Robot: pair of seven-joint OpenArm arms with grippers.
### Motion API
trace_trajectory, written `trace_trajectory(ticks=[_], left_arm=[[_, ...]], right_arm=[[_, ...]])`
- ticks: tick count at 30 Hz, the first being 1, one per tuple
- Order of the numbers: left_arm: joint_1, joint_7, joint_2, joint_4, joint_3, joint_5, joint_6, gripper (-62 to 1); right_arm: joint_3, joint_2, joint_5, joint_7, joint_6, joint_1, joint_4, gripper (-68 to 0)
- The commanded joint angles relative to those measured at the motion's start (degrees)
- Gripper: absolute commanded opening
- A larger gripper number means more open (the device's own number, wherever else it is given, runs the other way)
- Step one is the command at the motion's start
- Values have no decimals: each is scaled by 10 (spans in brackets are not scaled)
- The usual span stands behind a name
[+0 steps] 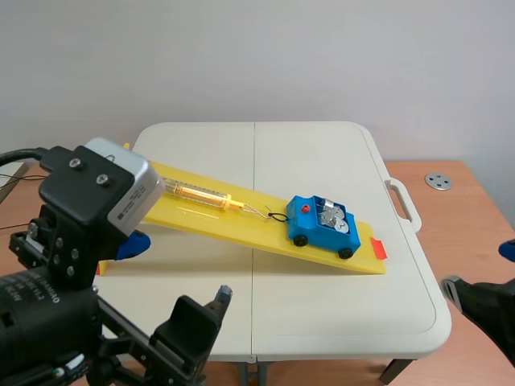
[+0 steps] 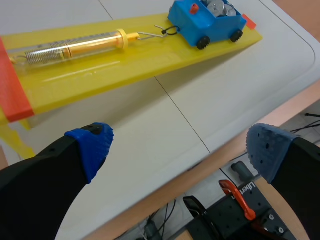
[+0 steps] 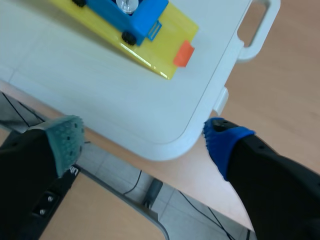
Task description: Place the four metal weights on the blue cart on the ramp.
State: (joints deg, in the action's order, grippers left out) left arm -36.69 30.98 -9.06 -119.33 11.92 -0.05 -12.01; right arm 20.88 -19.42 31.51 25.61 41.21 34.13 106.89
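Observation:
The blue cart sits low on the yellow ramp, and several silver metal weights lie in its open bed. A wire hook joins the cart to a clear spring scale further up the ramp. In the left wrist view the cart and its weights are far ahead of my left gripper, which is open and holds nothing over the table's near edge. My right gripper is open too, at the table's near right corner, with the cart ahead of it.
The white folding table has a carry handle on its right side. On the wooden surface beyond it lies a round metal disc. My left arm stands tall at the near left. An orange tab marks the ramp's low end.

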Motion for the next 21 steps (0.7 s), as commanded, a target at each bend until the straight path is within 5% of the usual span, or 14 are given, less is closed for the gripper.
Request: trace_trajectory(ticks=[1, 4, 21], left_arm=[[-14, -76, -7, -55, -18, -23, 16, 14], [-25, -76, -7, -55, -19, -23, 29, 14], [-25, -106, -7, -55, -37, -19, 39, 14]], right_arm=[[12, -9, 37, -84, 15, -14, 61, -82], [-2, 1, 36, -92, 1, -19, 61, -14], [-14, 14, 36, -97, -11, -19, 61, -14]])
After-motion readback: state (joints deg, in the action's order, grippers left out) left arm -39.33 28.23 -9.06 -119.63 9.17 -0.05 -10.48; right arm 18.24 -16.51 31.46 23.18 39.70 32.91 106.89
